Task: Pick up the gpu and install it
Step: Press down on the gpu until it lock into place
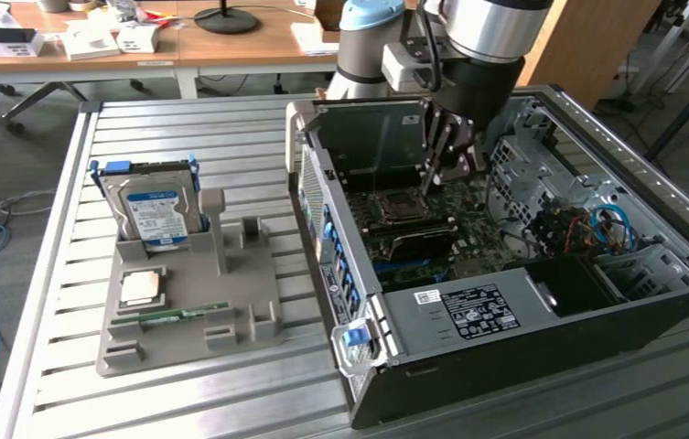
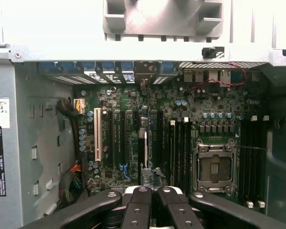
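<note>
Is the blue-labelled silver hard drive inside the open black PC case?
No, the blue-labelled silver hard drive stands upright in the grey moulded holder on the slatted table, outside the black PC case.

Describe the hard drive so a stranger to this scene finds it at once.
On the slatted metal table, to the exterior view's left of the open computer case, sits a grey parts holder. The hard drive stands upright at its far end. Alone there it is a silver box with a blue label; the square chip and green RAM stick lie flat.
</note>
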`<state>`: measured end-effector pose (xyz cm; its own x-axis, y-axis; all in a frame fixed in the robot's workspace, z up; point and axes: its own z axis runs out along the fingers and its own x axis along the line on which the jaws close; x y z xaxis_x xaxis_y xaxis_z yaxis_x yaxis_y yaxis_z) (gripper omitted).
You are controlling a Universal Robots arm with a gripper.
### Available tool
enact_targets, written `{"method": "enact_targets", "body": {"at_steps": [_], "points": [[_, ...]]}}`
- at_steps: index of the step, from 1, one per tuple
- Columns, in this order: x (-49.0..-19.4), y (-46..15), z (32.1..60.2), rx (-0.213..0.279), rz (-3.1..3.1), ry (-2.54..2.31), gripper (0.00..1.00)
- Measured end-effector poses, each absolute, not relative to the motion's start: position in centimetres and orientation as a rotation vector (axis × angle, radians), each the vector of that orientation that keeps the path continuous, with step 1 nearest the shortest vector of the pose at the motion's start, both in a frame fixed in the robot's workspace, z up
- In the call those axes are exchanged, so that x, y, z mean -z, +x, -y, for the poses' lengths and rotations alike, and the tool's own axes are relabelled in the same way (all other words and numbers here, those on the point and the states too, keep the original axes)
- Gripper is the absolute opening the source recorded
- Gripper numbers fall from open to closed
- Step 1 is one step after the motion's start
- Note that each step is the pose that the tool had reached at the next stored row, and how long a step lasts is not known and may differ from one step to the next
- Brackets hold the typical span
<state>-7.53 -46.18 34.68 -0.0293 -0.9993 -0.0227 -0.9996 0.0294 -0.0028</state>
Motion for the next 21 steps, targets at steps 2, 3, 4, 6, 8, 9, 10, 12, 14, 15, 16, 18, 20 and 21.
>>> {"method": "enact_targets", "body": {"at_steps": [2,3,4,6,8,9,10,12,14,15,16,18,20,21], "points": [[-34.3,-7.5,46.2,-0.022,-2.241,-2.176,0.11],[-34.1,-7.5,46.2,-0.022,-2.241,-2.176,0.11],[-33.9,-7.5,46.2,-0.022,-2.241,-2.176,0.11],[-33.6,-7.5,46.2,-0.022,-2.241,-2.176,0.11],[-33.3,-7.5,46.2,-0.022,-2.241,-2.176,0.11],[-33.1,-7.6,46.2,-0.022,-2.241,-2.176,0.11],[-33.0,-7.6,46.2,-0.022,-2.241,-2.176,0.11],[-32.7,-7.6,46.2,-0.021,-2.241,-2.176,0.11],[-32.4,-7.7,46.2,-0.021,-2.241,-2.176,0.11],[-32.2,-7.7,46.2,-0.021,-2.241,-2.176,0.11],[-32.1,-7.7,46.2,-0.021,-2.24,-2.176,0.11],[-31.9,-7.7,46.2,-0.021,-2.241,-2.176,0.11],[-31.6,-7.8,46.2,-0.021,-2.241,-2.176,0.11],[-31.5,-7.8,46.2,-0.021,-2.24,-2.176,0.11]]}}
